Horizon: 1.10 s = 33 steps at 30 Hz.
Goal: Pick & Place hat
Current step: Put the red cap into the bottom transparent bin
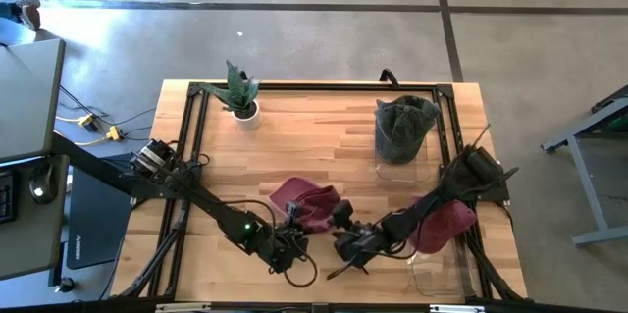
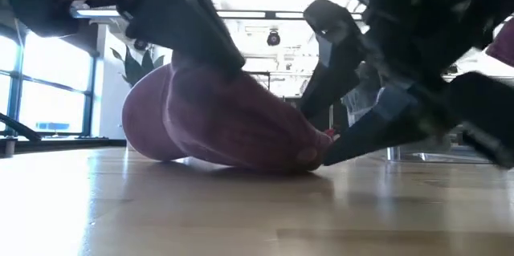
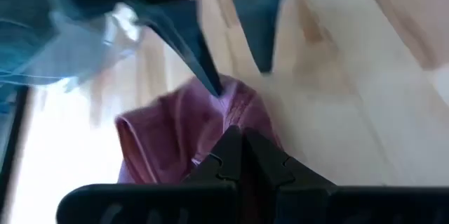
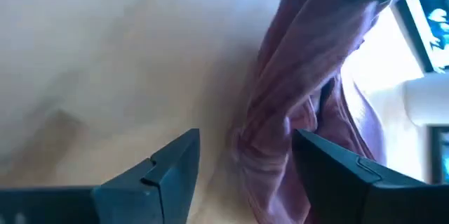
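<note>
Left hand (image 3: 242,155) pinching maroon hat (image 1: 306,203), right hand (image 4: 242,164) open

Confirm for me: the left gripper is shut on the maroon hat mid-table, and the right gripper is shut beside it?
Not quite. The right gripper is open, as the right wrist view shows. The left gripper is shut on the maroon hat, as you said.

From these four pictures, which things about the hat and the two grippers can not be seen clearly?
- High view: left gripper meets the maroon hat too small to show the contact.
- Low view: dark arms cover the hat's top; the left gripper's fingers can not be told apart.
- Left wrist view: blur; hat fabric beside the shut fingers, a pinch unclear.
- Right wrist view: right gripper open; the hat runs off the edge.
</note>
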### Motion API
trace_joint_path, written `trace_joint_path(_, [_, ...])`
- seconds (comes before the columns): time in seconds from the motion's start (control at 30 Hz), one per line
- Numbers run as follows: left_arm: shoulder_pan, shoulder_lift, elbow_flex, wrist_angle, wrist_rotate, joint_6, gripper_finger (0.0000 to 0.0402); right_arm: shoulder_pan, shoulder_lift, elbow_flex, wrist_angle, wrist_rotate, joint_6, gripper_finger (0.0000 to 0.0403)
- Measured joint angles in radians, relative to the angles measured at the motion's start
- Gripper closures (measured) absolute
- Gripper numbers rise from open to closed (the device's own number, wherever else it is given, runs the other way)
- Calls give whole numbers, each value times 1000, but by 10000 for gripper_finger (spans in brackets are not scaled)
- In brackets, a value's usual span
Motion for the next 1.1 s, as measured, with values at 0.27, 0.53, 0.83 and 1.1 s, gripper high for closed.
trace_joint_path(0.27, [0,0,0,21,-95,-36,401,-38,28,0,33,59,75,253])
trace_joint_path(0.53, [-9,-14,0,-6,-94,41,377,-51,22,0,30,-122,56,382])
trace_joint_path(0.83, [-34,-40,51,-324,-68,-8,232,-71,0,1,35,-376,50,351])
trace_joint_path(1.1, [-73,-35,68,-535,-77,-202,210,-65,-30,0,11,-379,44,380])
